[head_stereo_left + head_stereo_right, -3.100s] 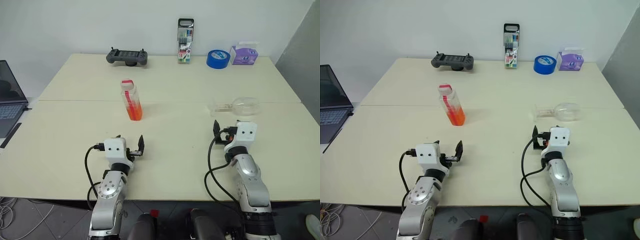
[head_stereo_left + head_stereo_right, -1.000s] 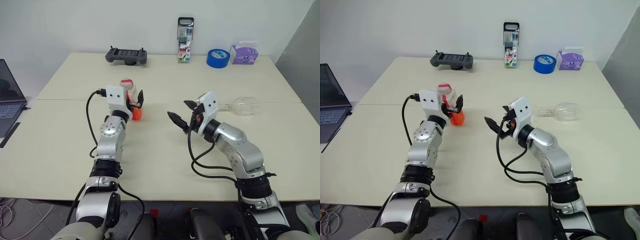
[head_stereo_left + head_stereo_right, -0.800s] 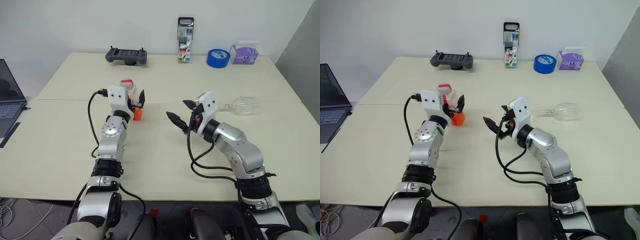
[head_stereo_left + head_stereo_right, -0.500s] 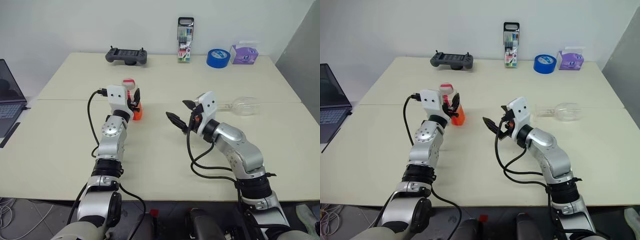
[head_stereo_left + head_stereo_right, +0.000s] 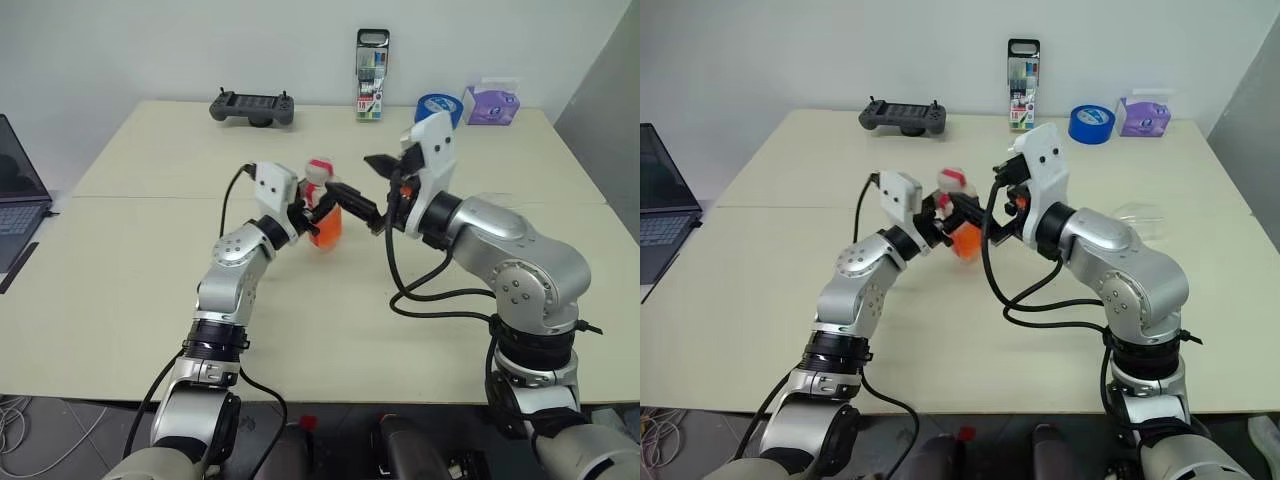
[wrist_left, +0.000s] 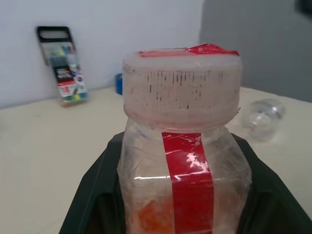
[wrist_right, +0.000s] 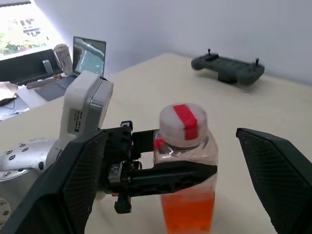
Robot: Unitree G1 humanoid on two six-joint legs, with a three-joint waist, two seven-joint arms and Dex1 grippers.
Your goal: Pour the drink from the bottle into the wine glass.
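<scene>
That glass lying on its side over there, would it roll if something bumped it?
Probably. The wine glass lies on its side on the table, and its rounded bowl would likely let it roll in an arc. It looks thin and clear, so likely fragile and light.

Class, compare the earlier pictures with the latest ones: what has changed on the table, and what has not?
The left gripper closed on the bottle and carried it toward the table's middle. The right gripper rose, open, beside its cap. The wine glass still lies on its side.
</scene>
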